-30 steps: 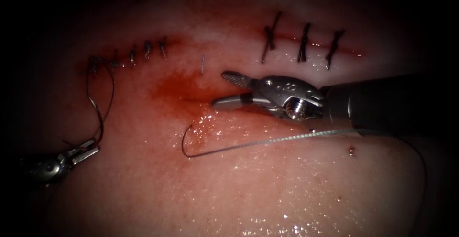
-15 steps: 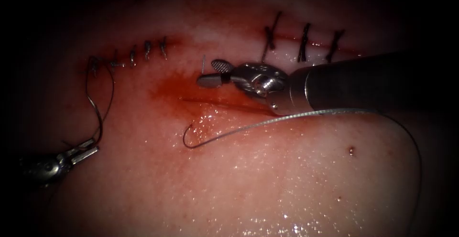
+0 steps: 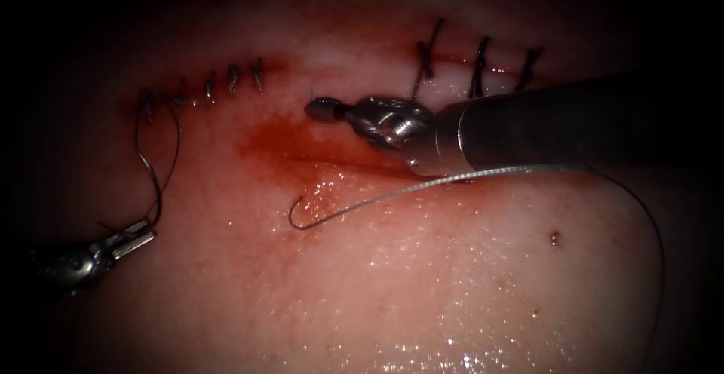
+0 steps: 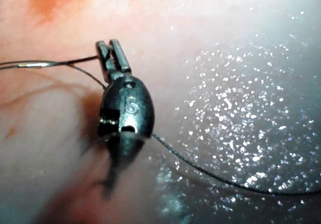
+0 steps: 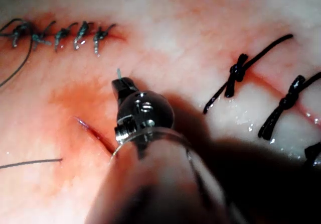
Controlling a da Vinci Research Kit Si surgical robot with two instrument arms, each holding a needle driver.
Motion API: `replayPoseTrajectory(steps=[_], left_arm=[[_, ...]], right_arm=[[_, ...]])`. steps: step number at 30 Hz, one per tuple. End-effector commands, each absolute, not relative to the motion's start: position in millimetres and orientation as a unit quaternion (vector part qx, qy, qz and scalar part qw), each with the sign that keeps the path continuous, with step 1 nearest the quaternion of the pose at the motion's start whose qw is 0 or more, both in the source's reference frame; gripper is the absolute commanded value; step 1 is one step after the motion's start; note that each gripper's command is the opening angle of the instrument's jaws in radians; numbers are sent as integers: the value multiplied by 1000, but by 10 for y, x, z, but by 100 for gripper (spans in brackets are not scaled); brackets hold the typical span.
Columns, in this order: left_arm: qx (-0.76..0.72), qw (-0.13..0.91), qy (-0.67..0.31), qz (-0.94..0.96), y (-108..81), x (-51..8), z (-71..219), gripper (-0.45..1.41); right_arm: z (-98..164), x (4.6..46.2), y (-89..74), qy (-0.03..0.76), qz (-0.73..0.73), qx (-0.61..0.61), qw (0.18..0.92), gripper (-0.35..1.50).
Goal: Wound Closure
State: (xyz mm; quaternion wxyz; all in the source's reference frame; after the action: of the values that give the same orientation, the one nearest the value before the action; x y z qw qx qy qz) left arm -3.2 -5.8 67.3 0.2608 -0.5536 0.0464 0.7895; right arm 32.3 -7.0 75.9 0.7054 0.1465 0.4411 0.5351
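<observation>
Over the last second the right tool (image 3: 323, 109) has swung up and leftward from beside the red fluid to the needle tip above the cut, and its jaws, wide apart a second ago and half apart midway, have come together on that tip; the thread behind it has lifted and bowed along with the shaft; the left tool has not shifted. The tissue (image 3: 422, 298) is a broad glistening slab, with a short open cut (image 3: 332, 164) lying in a patch of red fluid (image 3: 275, 139); a row of small grey stitches (image 3: 226, 81) sits up and to the left of the cut, and three dark knotted stitches (image 3: 479, 65) up and to its right. The thread (image 3: 528, 170) runs from under the right shaft in a long arc leftward and ends in a hook-shaped bend (image 3: 298, 216) just below the cut, where it enters the tissue. The left tool (image 3: 128, 240), well to the left of the cut, has its jaws closed on a second strand of thread (image 3: 154, 170) that leads up to the grey stitches. The needle (image 5: 119, 74) is mostly buried in the tissue; a short tip stands out above the cut, pinched by the right tool.
</observation>
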Motion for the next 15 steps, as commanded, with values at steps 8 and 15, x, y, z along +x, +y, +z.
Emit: replayPoseTrajectory(steps=[8, 15], left_arm=[[-554, 261, 44, 789, -67, -38, 678, -45], [-554, 261, 44, 789, -68, -38, 678, -45]], right_arm=[[722, 329, -52, 519, 477, 120, 699, -35], [689, 331, -39, 545, 465, 106, 690, -35]])
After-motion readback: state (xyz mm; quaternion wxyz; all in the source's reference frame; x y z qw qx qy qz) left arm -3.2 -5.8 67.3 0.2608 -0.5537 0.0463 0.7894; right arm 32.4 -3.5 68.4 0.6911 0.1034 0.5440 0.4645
